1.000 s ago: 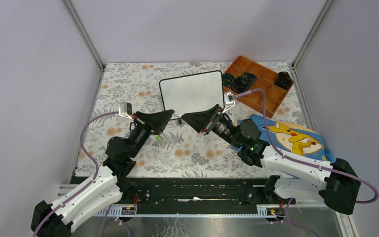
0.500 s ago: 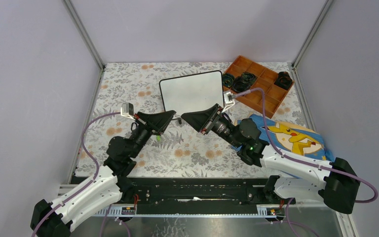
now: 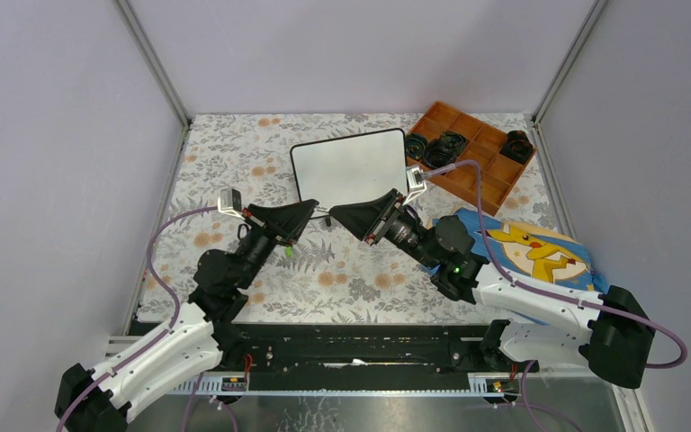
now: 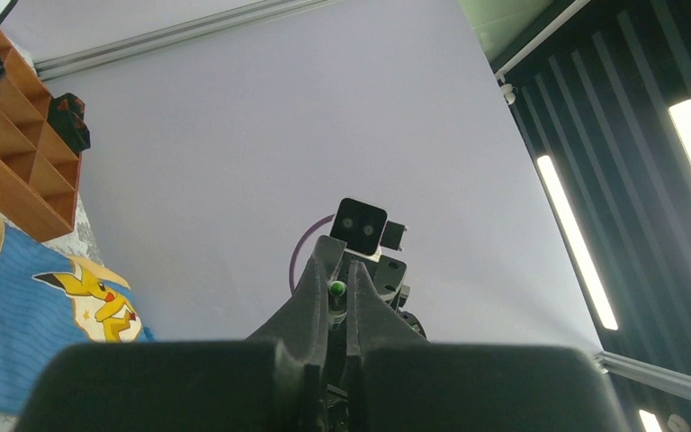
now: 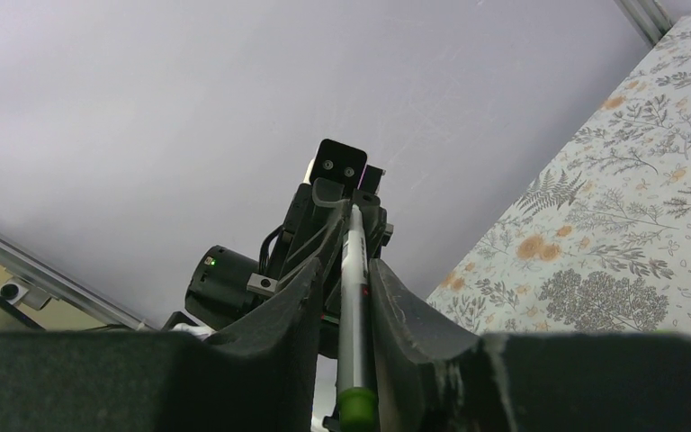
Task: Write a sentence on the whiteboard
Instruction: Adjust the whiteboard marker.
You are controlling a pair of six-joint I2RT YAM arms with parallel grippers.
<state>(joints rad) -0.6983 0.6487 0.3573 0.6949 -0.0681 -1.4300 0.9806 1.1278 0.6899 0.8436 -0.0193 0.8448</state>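
The whiteboard [image 3: 351, 166] lies at the back middle of the floral table. Its face is plain white, with no sentence in view. Just in front of its near edge my two grippers meet tip to tip. A silver marker [image 5: 353, 306] with a green end runs along between my right gripper's [image 5: 351, 220] fingers, which are part open around its barrel. Its other green end [image 4: 336, 289] sits pinched between the tips of my left gripper [image 4: 337, 261], which is shut. From above, the left gripper [image 3: 317, 209] and the right gripper [image 3: 334, 213] hide most of the marker.
An orange compartment tray [image 3: 490, 180] holding black parts stands at the back right, beside the board. A blue Pikachu cloth [image 3: 531, 252] lies under my right arm. Grey walls and metal posts close in the table on three sides.
Both arms keep almost the same pose. The right gripper has closed a little.
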